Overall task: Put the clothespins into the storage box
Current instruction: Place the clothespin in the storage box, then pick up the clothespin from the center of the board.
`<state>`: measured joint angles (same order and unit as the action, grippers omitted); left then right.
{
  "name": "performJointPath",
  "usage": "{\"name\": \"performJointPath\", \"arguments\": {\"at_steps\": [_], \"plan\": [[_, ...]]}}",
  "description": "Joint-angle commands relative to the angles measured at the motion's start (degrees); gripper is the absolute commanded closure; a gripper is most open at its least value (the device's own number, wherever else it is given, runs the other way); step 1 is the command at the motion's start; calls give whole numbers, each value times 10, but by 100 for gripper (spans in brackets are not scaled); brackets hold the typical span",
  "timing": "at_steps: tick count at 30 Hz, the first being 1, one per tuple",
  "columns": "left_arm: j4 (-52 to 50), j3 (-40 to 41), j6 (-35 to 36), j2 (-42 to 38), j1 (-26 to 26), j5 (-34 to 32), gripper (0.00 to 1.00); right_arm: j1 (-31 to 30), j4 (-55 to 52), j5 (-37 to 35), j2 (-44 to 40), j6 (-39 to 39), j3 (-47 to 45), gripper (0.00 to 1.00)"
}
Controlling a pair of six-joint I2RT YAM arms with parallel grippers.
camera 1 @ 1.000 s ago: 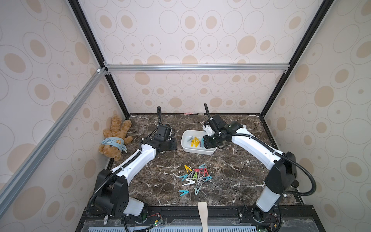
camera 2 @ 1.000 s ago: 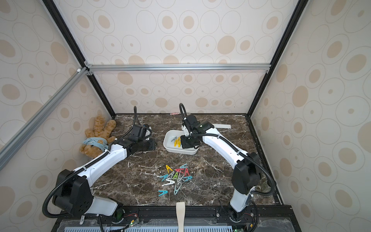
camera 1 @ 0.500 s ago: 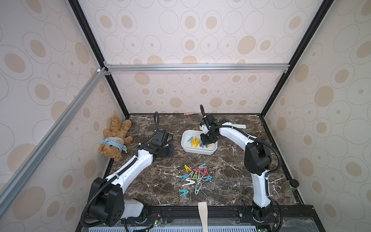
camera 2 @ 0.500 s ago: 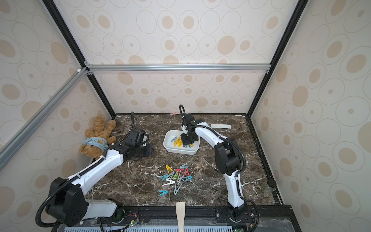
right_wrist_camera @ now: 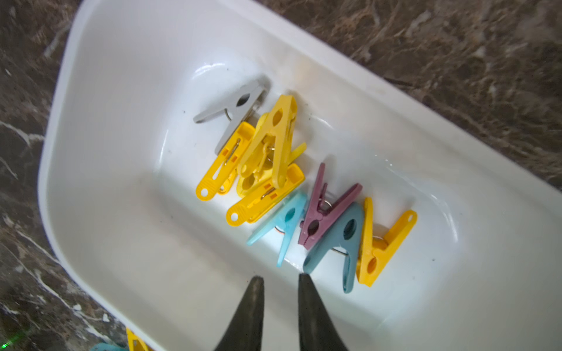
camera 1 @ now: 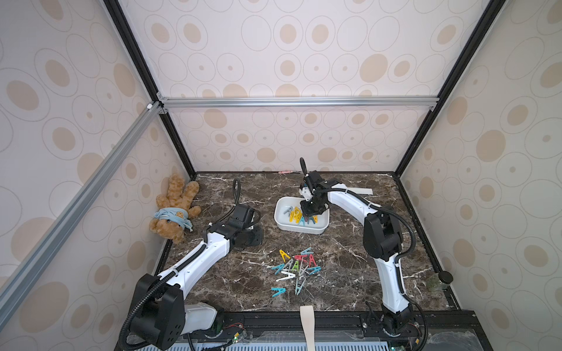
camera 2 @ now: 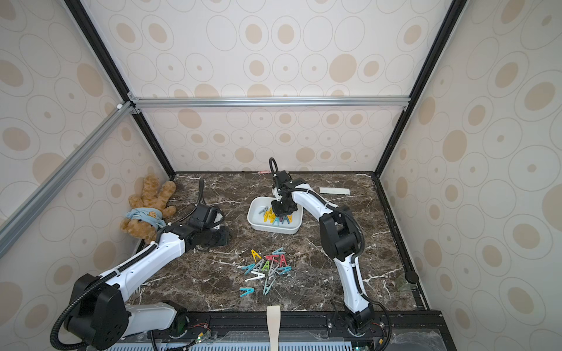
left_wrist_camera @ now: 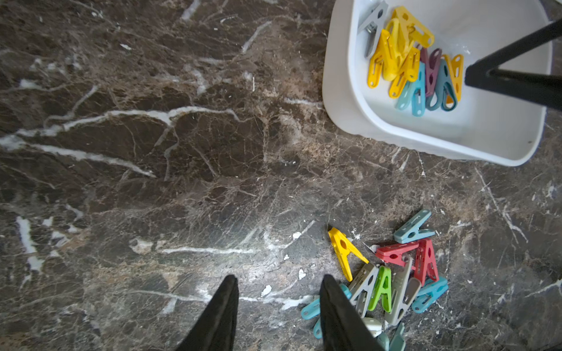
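The storage box (camera 1: 299,231), a shallow white tub, sits mid-table in both top views (camera 2: 273,230). Several clothespins (right_wrist_camera: 273,158) lie inside it: yellow, grey, teal and purple. My right gripper (right_wrist_camera: 280,277) hangs over the box's inside, jaws a little apart with nothing between them. In a top view it covers part of the box (camera 1: 310,211). A loose pile of clothespins (camera 1: 296,267) lies on the marble nearer the front. My left gripper (left_wrist_camera: 279,278) (camera 1: 254,237) is open and empty low over bare marble, one finger beside the pile (left_wrist_camera: 392,273). In a top view it sits left of the box.
A teddy bear (camera 1: 175,209) lies at the left wall. A flat white paper strip (camera 1: 360,191) rests at the back right, a beige strip (camera 1: 307,319) at the front edge and a black knob (camera 1: 445,276) at the right edge. Patterned walls enclose the table.
The right arm folded and carried its gripper from the box's right rim to over its inside, and the jaws parted. The left gripper drew back toward the front.
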<state>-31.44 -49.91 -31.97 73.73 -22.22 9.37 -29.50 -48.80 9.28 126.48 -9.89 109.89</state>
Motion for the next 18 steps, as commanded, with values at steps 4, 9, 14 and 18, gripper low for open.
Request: {"name": "performJointPath", "arguments": {"at_steps": [4,9,14,18], "plan": [[-21,12,6,-26,1,14,51,2,-24,-2,-64,4,-10,73],[-23,33,16,-32,-13,25,53,-1,0,18,-138,-9,-64,73],[-44,59,17,-44,-91,10,54,-8,48,31,-235,-32,-174,73],[-56,74,-23,-67,-191,-17,53,-8,71,36,-287,-52,-237,72]]}}
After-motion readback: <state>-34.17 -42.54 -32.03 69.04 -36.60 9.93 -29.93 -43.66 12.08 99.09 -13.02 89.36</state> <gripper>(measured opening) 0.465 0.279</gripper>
